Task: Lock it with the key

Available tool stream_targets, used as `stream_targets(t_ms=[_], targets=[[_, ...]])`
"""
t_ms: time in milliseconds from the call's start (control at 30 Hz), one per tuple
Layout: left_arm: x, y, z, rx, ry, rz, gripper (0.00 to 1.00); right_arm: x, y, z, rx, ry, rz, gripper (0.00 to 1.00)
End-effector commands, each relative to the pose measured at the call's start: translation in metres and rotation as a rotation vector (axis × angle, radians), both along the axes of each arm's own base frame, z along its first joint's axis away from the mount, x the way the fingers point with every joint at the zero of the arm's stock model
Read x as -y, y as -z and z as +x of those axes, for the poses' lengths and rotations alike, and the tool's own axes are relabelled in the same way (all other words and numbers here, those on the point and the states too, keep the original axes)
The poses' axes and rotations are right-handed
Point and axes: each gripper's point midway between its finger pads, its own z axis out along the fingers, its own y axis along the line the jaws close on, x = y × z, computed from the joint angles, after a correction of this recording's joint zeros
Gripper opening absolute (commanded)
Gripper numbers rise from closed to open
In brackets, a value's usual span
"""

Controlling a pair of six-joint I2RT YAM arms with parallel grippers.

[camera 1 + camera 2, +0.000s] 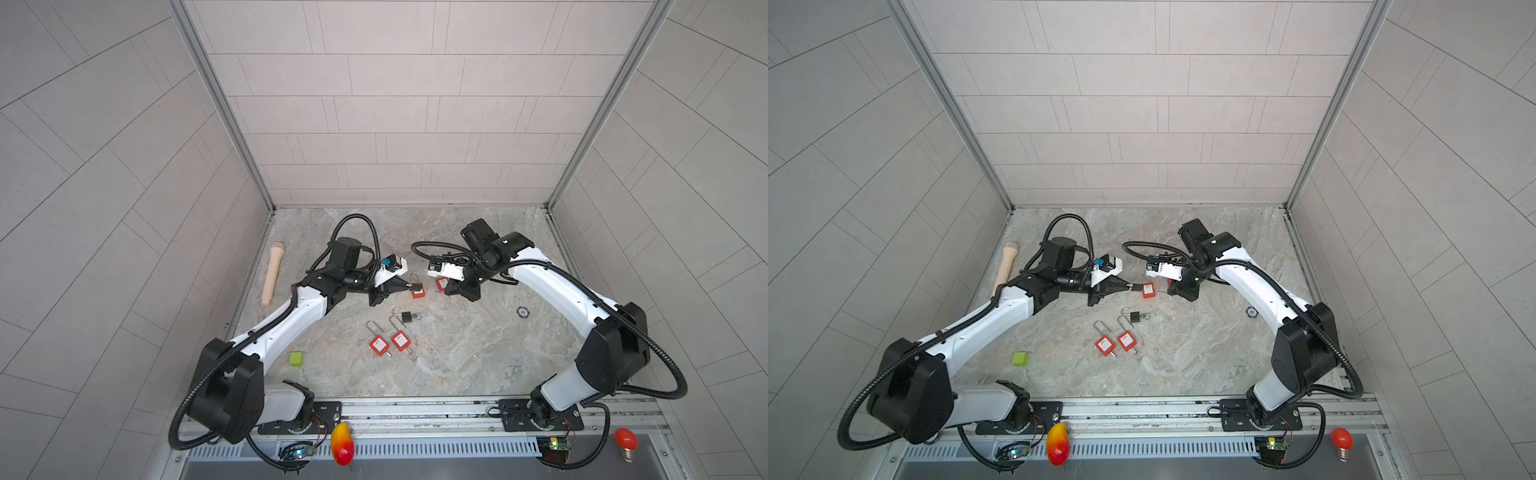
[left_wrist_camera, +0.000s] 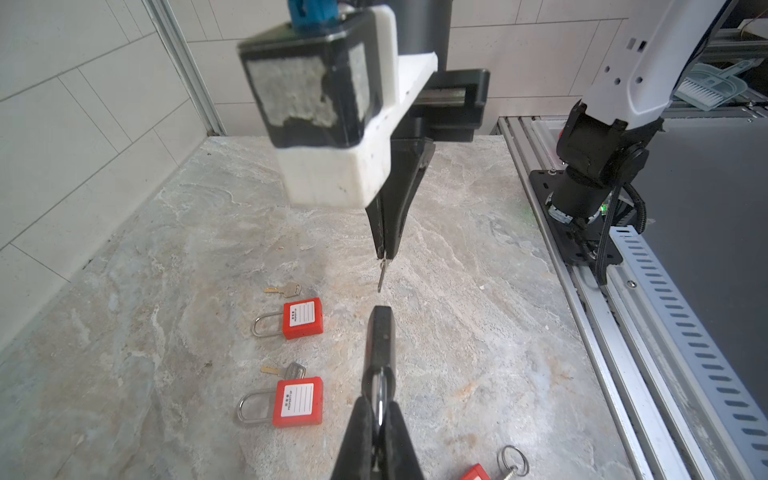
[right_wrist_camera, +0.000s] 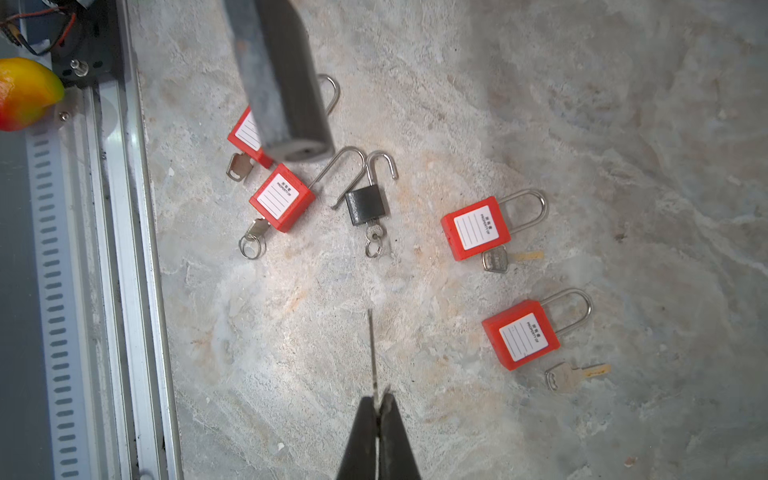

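- The left gripper [image 2: 377,409] is pinched tight on the steel loop of a black padlock [image 2: 380,336]. The lock's body sticks straight out past the fingertips and is lifted clear of the stone table [image 2: 490,332].
- The right gripper [image 3: 379,401] is closed narrow on a key [image 3: 372,353], whose blade juts straight out beyond its tips and shows edge-on.
- The two grippers face each other tip to tip. The blade points at the end face of the held lock with a gap between them, so it is not in.
- In the right wrist view that end face shows its keyhole [image 3: 305,151].
- On the table under the gap between the grippers lie a shut red padlock [image 3: 476,228] and a second shut red padlock [image 3: 521,334]. Each has a loose key just beside it [image 3: 495,261] [image 3: 565,376].
- Further back from the fingertips, towards the arms' bases, lie two open red padlocks [image 1: 377,345] [image 1: 401,340] with keys in them. A smaller dark padlock [image 1: 408,318] lies beside them, its loop open and a key in it too.
- Well behind the left gripper, beside that arm, are a wooden handle [image 1: 272,274] and a green block [image 1: 296,358].
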Motion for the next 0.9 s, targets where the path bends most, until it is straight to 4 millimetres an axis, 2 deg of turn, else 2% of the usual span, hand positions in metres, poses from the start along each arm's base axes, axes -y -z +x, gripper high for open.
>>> stream_targets(t_ms=[0, 133, 267, 433, 567, 867], targets=[[-0.011, -0.008, 0.001, 0.002, 0.009, 0.037, 0.0, 0.009, -0.01, 0.006, 0.049, 0.082, 0.016, 0.0], [-0.027, 0.011, 0.0, -0.098, 0.004, 0.187, 0.0, 0.008, -0.01, 0.018, 0.092, 0.174, 0.054, 0.0], [-0.037, 0.031, 0.012, -0.191, -0.048, 0.322, 0.0, 0.008, -0.008, 0.032, 0.124, 0.284, 0.082, 0.0], [-0.041, 0.046, 0.029, -0.282, -0.078, 0.426, 0.0, 0.006, -0.003, 0.04, 0.162, 0.362, 0.082, 0.0], [-0.044, 0.064, 0.037, -0.361, -0.044, 0.516, 0.0, 0.015, -0.004, 0.054, 0.216, 0.484, 0.085, 0.0], [-0.053, 0.096, 0.049, -0.51, 0.009, 0.692, 0.0, 0.027, 0.005, 0.055, 0.26, 0.608, 0.066, 0.0]])
